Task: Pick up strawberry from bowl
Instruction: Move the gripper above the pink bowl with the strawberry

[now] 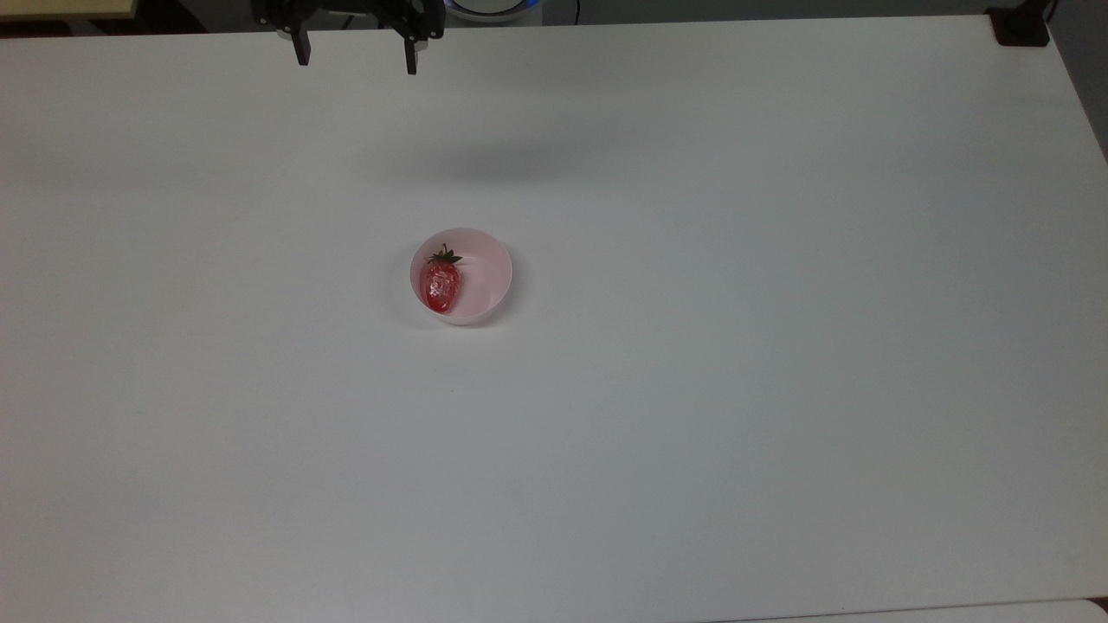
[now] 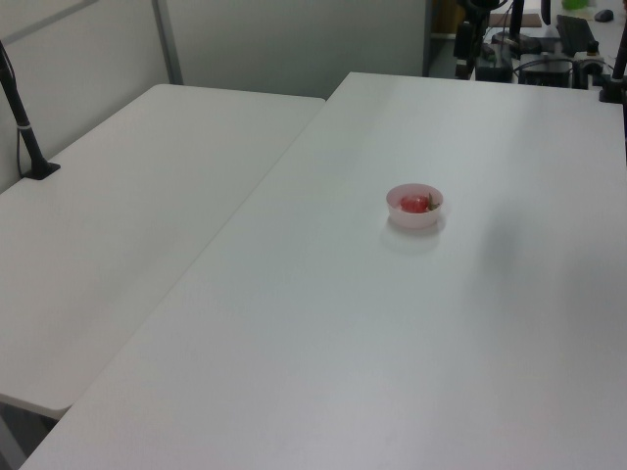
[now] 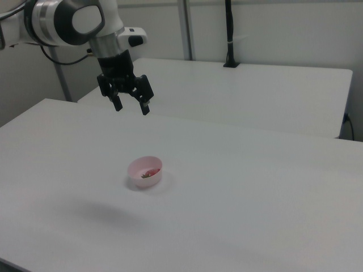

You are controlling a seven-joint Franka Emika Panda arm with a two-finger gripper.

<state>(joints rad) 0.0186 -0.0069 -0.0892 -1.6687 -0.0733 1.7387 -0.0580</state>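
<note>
The hand [image 1: 356,54] is being held high above the desk [image 1: 692,346], fingers spread apart and gripping nothing. A glossy red strawberry [image 1: 441,283], green-capped, is being cradled against the top view's left wall of the pink bowl [image 1: 485,272].

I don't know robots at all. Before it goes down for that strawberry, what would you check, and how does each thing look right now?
1. Strawberry lies inside the bowl: ok.
2. Gripper fingers spread apart, nothing held: ok.
3. Gripper lined up above the bowl: not ok; in the top view it hangs near the table's far edge.
4. Nothing on the white table between gripper and bowl: ok.
5. Room for the fingers: cannot tell; the strawberry lies against the wall on the top view's left.
</note>
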